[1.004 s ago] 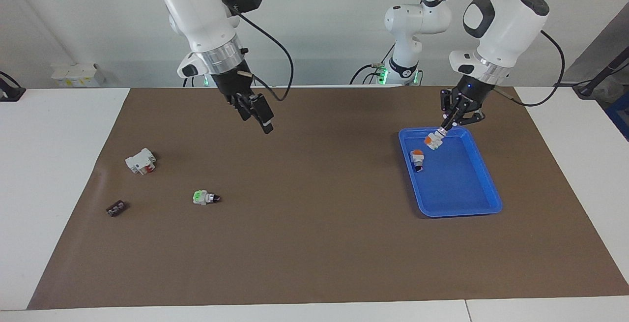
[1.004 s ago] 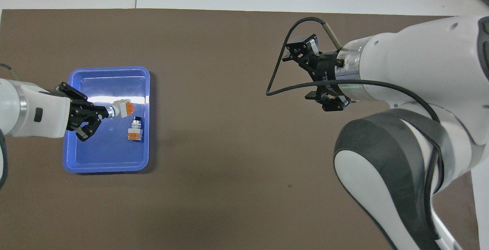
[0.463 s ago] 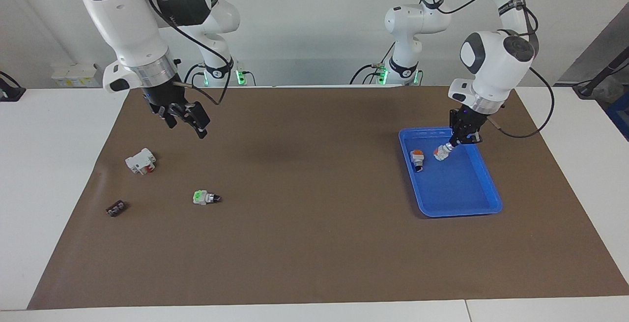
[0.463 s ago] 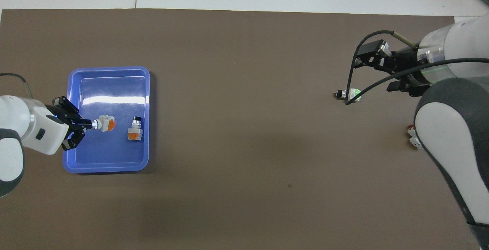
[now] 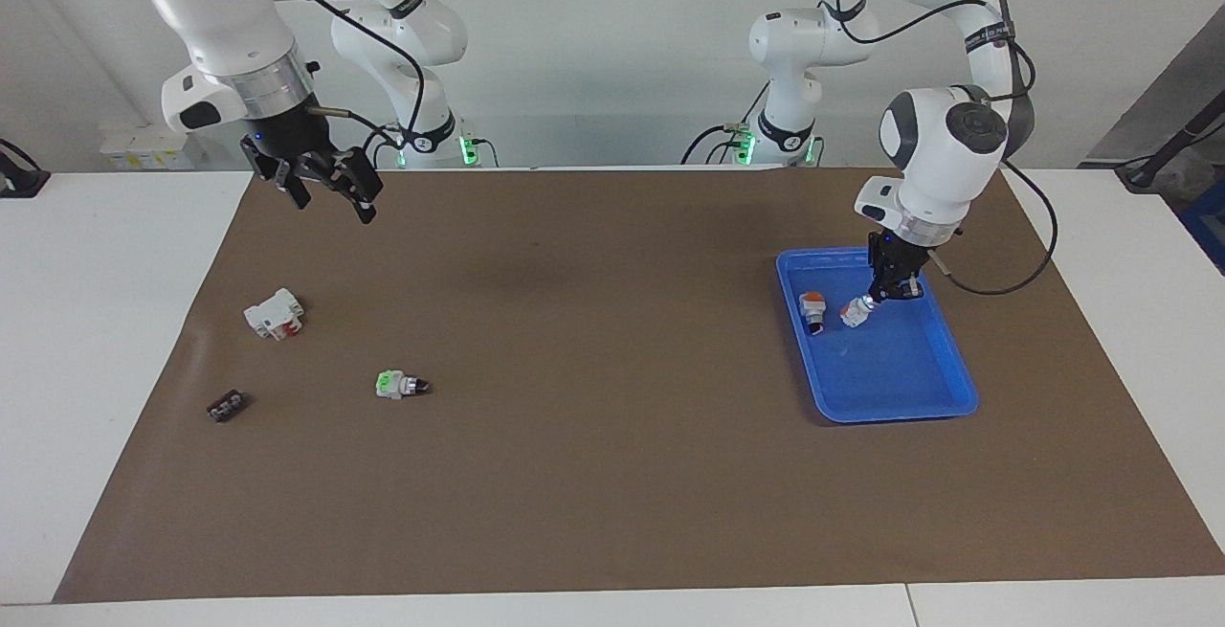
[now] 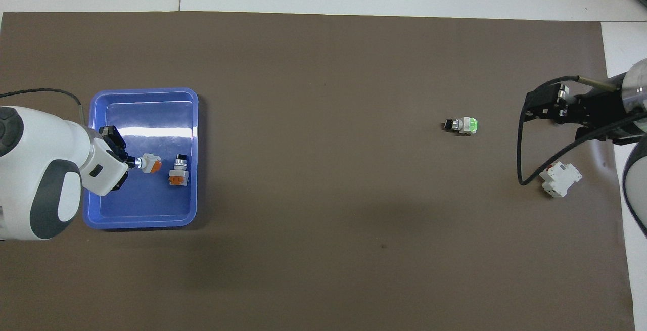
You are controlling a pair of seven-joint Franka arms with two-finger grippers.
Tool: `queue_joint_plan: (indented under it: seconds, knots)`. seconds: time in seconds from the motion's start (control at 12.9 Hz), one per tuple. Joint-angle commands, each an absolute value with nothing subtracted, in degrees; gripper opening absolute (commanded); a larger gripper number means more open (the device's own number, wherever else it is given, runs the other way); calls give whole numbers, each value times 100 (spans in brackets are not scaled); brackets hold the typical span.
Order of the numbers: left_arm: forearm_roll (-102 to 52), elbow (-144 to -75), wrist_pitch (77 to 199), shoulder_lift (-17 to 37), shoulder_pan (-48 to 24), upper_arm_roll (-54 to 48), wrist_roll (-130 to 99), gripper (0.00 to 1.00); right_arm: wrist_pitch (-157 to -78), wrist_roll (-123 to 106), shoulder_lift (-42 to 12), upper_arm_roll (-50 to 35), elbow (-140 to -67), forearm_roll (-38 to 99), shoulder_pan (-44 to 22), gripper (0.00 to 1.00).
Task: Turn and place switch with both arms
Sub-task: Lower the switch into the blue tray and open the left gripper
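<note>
Covering most of the table, the brown mat point(image 5: 612, 474) carries everything in play. Two white arms come next. The left arm point(image 5: 943, 144) bends down over the blue tray point(image 5: 943, 397), which lies toward that arm's end of the mat; the right arm point(image 5: 225, 24) is raised over the mat's near edge at its own end.

Inside the tray, the left gripper point(image 5: 882, 294) is clamped on the knob end of the switch point(image 5: 855, 312), whose orange square end tilts down and away from the fingers, low over the tray floor; whether it touches the floor cannot be told. Just beside it in the tray lies a second orange-ended switch point(image 5: 812, 309), apart from the held one.

The right gripper point(image 5: 330, 189) hangs in the air with its fingers spread and nothing between them. The white block with a red part point(image 5: 275, 313) rests on the mat toward the right arm's end. The green-ended switch point(image 5: 400, 385) lies farther from the robots and more toward the mat's middle. A small dark part point(image 5: 225, 406), smallest of all, sits farther out than the white block, near the mat's edge at the right arm's end.
</note>
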State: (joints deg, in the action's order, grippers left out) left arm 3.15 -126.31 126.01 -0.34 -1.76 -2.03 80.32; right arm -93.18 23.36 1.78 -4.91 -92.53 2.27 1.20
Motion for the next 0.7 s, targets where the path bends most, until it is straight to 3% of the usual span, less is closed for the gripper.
queue_joint_plan:
  seconds: [0.0,0.08,0.15,0.23,0.31,0.62]
  knots:
    - [439,-12481,12410,-26,-325,-149,8016,31,-9448,2206,360,-554,-9580,237,202,100]
    - [439,-12454,12410,-44,-334,-149,7885,33,-9457,2206,360,-554,-9580,307,202,100]
    - [439,-12445,12393,-105,-334,-149,7640,48,-9457,2206,360,-545,-9580,334,211,100]
    - [439,-12445,12340,-166,-343,-158,7333,77,-9457,2197,360,-545,-9589,334,220,100]
    - [439,-12454,12305,-254,-343,-167,6895,100,-9457,2197,360,-545,-9589,334,237,100]
    - [439,-12524,11638,-702,-334,-167,5059,100,-9466,2189,352,-545,-9563,325,272,100]
